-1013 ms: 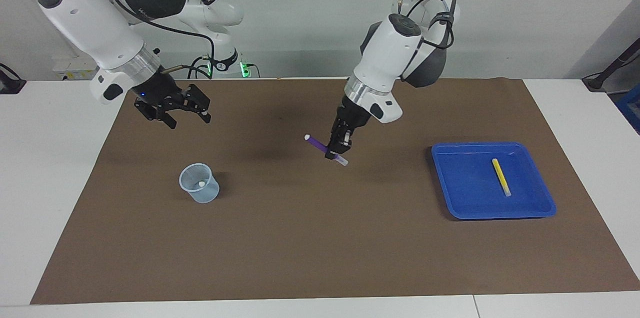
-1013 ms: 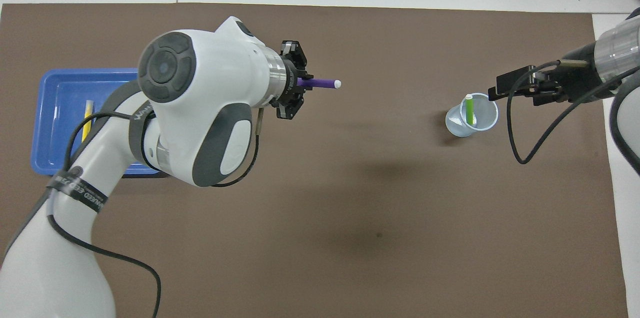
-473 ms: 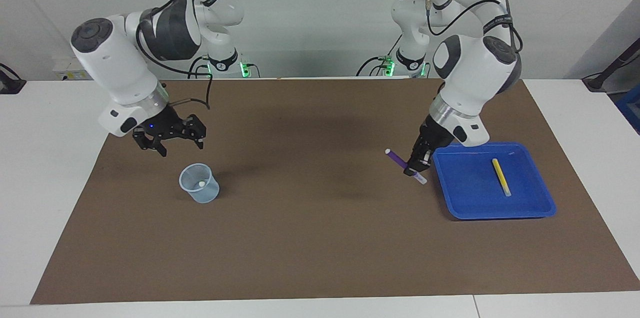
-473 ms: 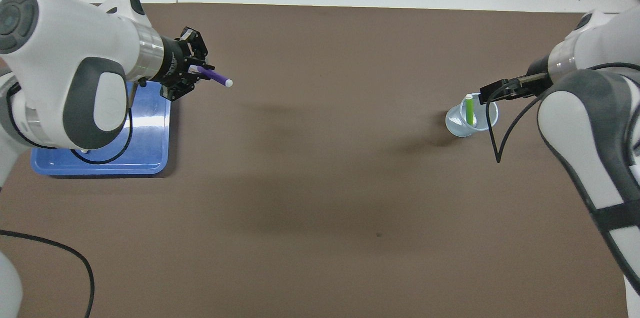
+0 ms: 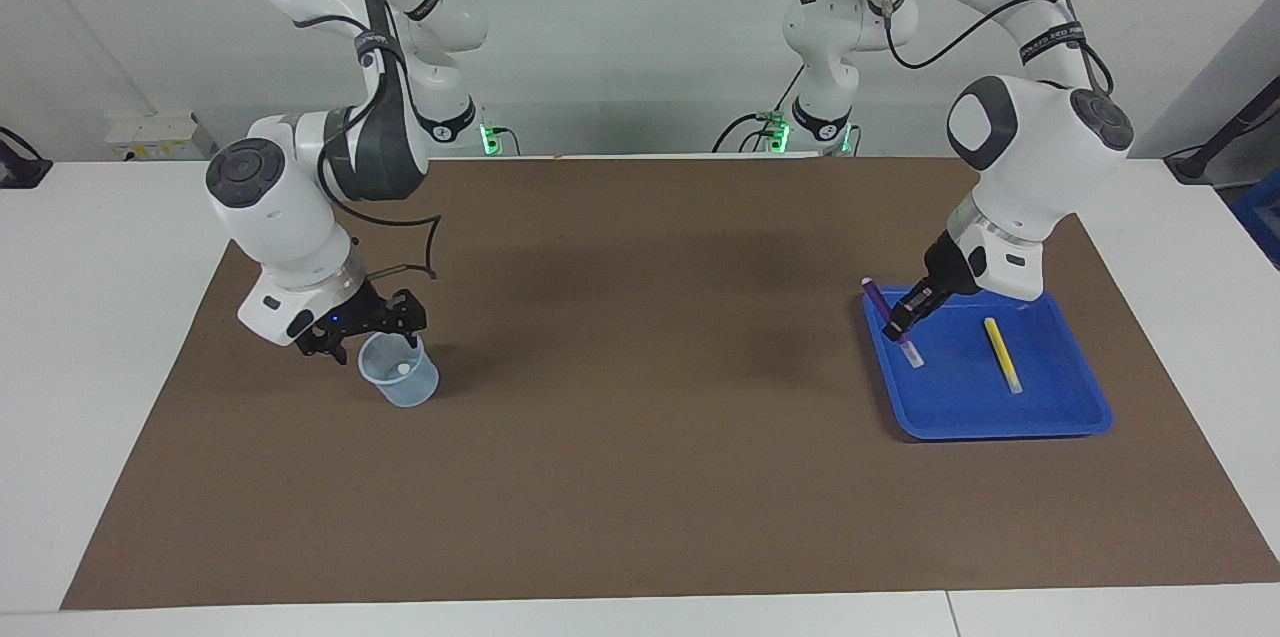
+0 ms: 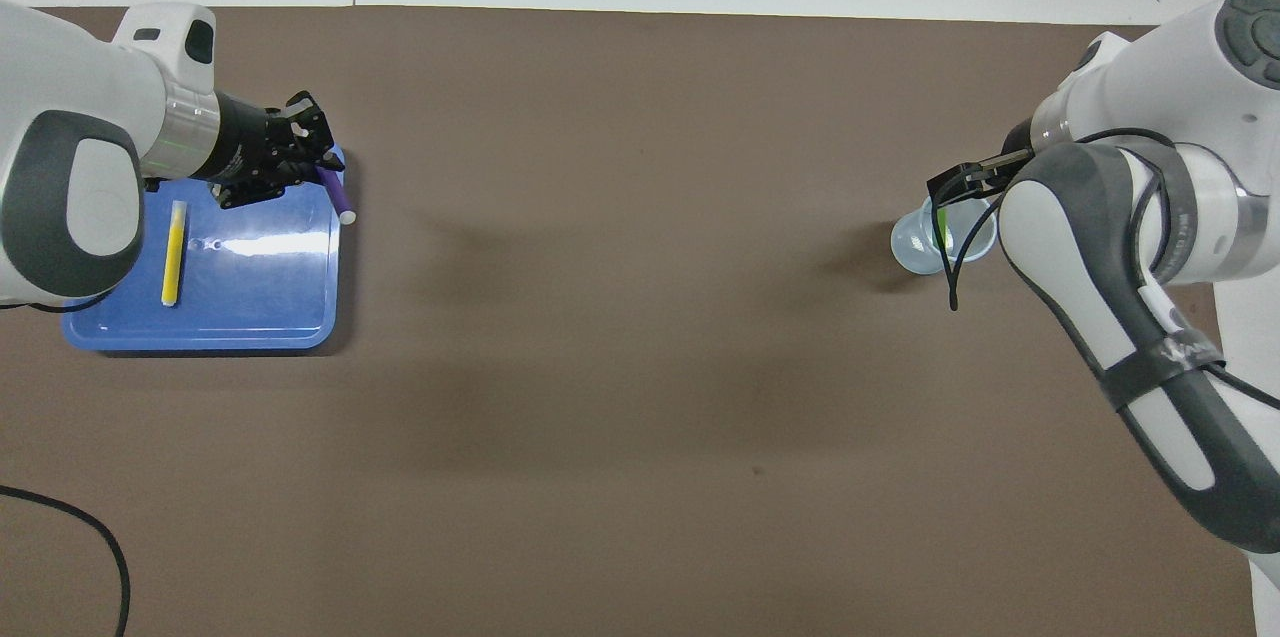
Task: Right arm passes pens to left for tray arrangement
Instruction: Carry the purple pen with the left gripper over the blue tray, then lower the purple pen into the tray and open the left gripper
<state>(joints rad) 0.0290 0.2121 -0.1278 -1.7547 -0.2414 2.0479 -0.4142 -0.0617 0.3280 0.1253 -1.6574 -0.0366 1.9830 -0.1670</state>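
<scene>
My left gripper (image 5: 900, 325) (image 6: 318, 167) is shut on the purple pen (image 5: 872, 295) (image 6: 338, 197). It holds the pen tilted over the edge of the blue tray (image 5: 960, 397) (image 6: 260, 297) that faces the right arm's end, the lower tip still well above the tray floor. The yellow pen (image 5: 1002, 354) (image 6: 174, 252) lies flat in the tray. The green pen (image 5: 402, 369) (image 6: 944, 237) stands in a translucent cup (image 5: 405, 387) (image 6: 912, 242). My right gripper (image 5: 365, 337) (image 6: 955, 185) hangs open just above the cup's rim, on its robot side.
A brown mat (image 5: 640, 477) covers the table between the cup and the tray. The right arm's black cable (image 6: 955, 267) dangles over the cup. White tabletop borders the mat at both ends.
The left arm swung the purple pen from over the mat's middle to the tray's edge and lowered it. The right gripper came down from high above to the cup's rim.
</scene>
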